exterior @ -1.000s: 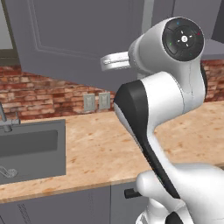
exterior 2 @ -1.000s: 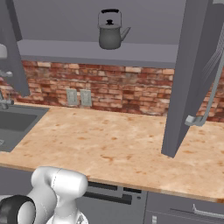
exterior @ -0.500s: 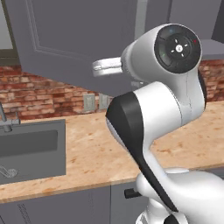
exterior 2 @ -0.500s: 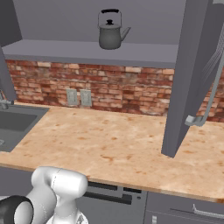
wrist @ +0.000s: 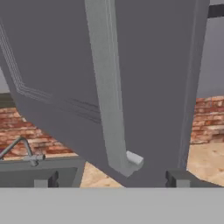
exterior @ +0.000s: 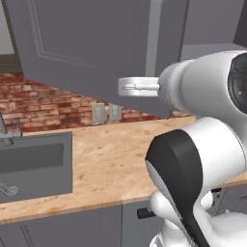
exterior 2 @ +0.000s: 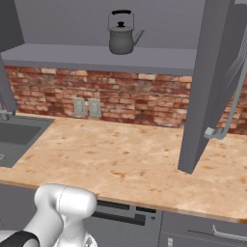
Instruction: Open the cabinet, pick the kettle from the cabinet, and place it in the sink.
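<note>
The cabinet's left door (exterior: 91,43) stands swung out over the counter. Its long bar handle (wrist: 109,87) runs down the middle of the hand view. My gripper (wrist: 111,179) is open, its fingertips (wrist: 47,179) set wide on either side of the handle's lower end with a gap on both sides. The grey kettle (exterior 2: 122,34) with its black arched handle stands upright on the open cabinet's shelf (exterior 2: 106,58). The dark sink (exterior: 31,164) lies in the counter at the left, with its faucet (exterior: 5,130) behind it.
The cabinet's right door (exterior 2: 212,82) also hangs open over the counter, handle (exterior 2: 233,96) on its outer face. A brick backsplash with two outlets (exterior 2: 87,107) runs behind the wood-look counter (exterior 2: 125,154). My own arm (exterior: 193,159) fills the right of the left base view.
The jaws have opened off the door handle. The left door has swung further out, and my arm has shifted with it.
</note>
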Controlling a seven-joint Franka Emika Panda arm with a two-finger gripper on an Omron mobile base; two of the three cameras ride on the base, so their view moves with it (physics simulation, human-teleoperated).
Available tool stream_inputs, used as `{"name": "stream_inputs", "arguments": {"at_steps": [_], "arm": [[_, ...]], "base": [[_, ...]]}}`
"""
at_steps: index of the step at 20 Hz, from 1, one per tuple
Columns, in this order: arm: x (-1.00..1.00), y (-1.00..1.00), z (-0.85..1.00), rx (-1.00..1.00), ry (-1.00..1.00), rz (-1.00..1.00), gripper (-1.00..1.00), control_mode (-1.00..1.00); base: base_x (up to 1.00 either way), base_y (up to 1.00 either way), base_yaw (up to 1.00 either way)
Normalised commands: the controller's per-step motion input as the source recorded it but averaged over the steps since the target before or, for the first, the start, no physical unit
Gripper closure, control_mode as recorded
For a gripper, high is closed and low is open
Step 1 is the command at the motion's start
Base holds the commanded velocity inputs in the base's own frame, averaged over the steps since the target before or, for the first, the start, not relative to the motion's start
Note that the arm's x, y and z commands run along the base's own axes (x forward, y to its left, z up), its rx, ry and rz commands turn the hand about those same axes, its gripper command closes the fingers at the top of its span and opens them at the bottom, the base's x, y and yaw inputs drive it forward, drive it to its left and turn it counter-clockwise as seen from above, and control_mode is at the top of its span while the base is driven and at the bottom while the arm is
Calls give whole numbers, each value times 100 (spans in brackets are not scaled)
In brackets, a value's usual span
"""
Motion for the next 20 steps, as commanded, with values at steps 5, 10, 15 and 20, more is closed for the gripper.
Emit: {"name": "stream_inputs", "arguments": {"at_steps": [5,10,15,20], "arm": [[-34,-44,3,36,-2,3,-100,-100],[-23,-52,3,46,-4,11,-100,-100],[-1,-45,1,46,-2,9,-100,-100],[0,-41,12,29,1,3,-100,-100]], "base": [[0,0,0],[0,0,0],[0,0,0],[0,0,0]]}}
